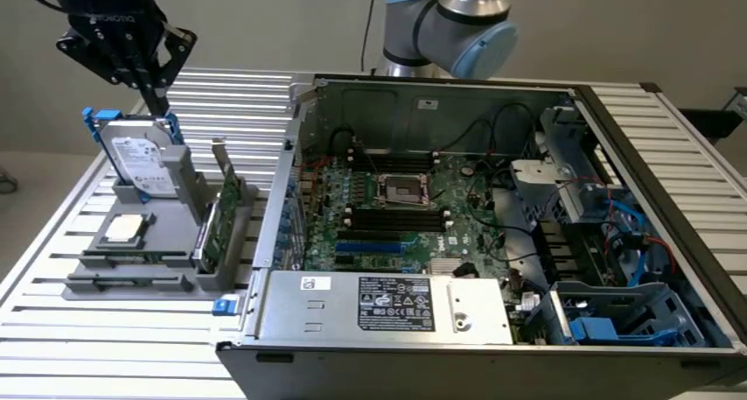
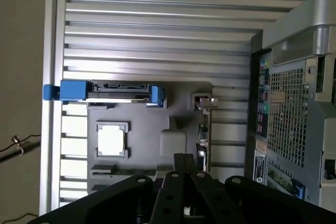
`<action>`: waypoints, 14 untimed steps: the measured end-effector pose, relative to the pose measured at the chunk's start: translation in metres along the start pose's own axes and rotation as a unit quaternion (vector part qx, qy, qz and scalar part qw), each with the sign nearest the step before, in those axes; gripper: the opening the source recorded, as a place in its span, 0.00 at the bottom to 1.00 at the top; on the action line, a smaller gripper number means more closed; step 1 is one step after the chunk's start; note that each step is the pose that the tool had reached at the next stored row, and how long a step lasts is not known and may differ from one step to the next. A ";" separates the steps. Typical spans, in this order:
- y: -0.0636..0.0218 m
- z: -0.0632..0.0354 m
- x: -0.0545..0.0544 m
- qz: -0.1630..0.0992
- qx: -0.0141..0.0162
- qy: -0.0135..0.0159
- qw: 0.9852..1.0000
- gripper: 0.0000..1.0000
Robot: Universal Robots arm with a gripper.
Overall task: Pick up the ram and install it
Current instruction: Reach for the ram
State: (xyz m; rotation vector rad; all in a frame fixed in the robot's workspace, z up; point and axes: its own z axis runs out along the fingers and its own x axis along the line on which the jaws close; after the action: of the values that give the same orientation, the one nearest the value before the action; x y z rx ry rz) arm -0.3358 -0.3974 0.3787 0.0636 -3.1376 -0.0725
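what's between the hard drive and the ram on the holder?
The processor chip lies between the hard drive and the ram, on the gray holder. Exterior and wrist views both show it.

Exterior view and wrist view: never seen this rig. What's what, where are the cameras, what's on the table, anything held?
The exterior view looks from off the arm: a grey robot arm carries a black gripper, shut and holding nothing, above a grey parts tray on a slatted table. The wrist view looks down past that gripper. The tray holds an upright hard drive, a square processor, an expansion card and the ram. Beside it sits an open computer case.
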 end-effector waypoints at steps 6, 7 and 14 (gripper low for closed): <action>-0.0042 -0.0001 0.016 -0.006 0.000 -0.002 1.000 0.11; -0.0061 -0.0003 0.019 -0.007 0.000 -0.002 1.000 0.11; -0.0225 -0.0010 0.033 -0.010 0.000 -0.003 1.000 0.11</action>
State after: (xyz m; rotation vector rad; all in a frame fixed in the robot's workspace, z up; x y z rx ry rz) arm -0.3680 -0.4213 0.3787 0.0964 -3.1424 -0.0718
